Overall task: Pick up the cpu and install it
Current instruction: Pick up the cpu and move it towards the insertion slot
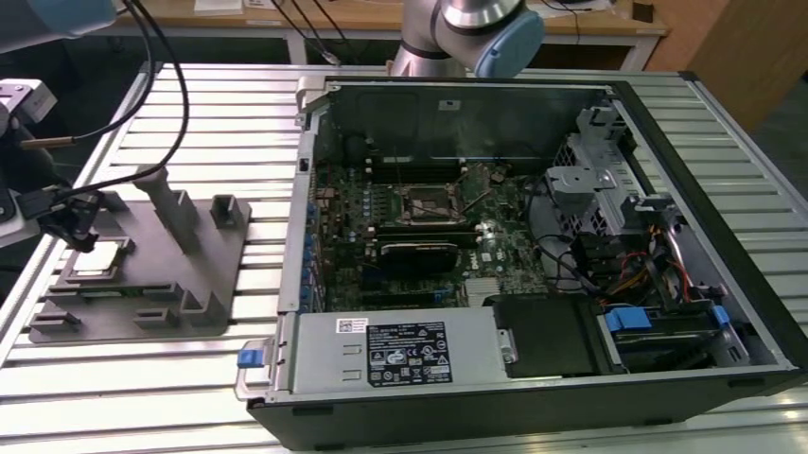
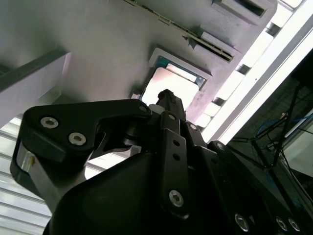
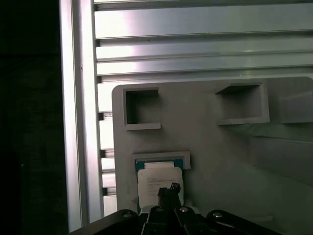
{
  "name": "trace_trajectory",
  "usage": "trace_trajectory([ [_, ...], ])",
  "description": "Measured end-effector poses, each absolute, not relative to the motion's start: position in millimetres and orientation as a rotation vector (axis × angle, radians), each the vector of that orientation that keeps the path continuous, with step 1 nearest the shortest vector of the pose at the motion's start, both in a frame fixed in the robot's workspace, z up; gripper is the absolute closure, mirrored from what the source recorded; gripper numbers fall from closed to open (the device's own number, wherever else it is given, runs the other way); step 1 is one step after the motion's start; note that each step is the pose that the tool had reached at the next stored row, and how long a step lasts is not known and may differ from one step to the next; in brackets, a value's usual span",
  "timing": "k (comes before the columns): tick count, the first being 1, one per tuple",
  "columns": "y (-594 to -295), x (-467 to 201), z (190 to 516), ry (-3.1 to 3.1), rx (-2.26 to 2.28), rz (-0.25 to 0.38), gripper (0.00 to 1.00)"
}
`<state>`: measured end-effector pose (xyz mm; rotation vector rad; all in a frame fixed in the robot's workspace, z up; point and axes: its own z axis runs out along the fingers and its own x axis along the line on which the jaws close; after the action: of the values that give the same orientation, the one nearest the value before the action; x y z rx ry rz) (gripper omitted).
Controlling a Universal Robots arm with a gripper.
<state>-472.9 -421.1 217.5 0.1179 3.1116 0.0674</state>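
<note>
Gripper hangs directly over the cpu, which lies flat in a framed recess of the grey tray on the bench, probably so it sits square for a straight-down pick. The jaws are shut, with nothing between them. The motherboard socket is well apart.

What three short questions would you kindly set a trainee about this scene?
1. True or false: the cpu already sits in the motherboard socket.
2. The gripper is nearest to: A the power supply, B the cpu, C the drive cage.
3. Fill in: in the exterior view, the grey tray lies on the open computer case's ____ side.
Key: 1 false, it lies in a recess of the grey tray. 2 B. 3 left.
</note>
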Motion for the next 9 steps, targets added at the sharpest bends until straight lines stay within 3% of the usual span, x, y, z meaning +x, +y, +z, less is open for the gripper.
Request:
trace_trajectory([
  [9,-421.1,-473.7,206.9,3.112,0.118,0.067,0.89],
])
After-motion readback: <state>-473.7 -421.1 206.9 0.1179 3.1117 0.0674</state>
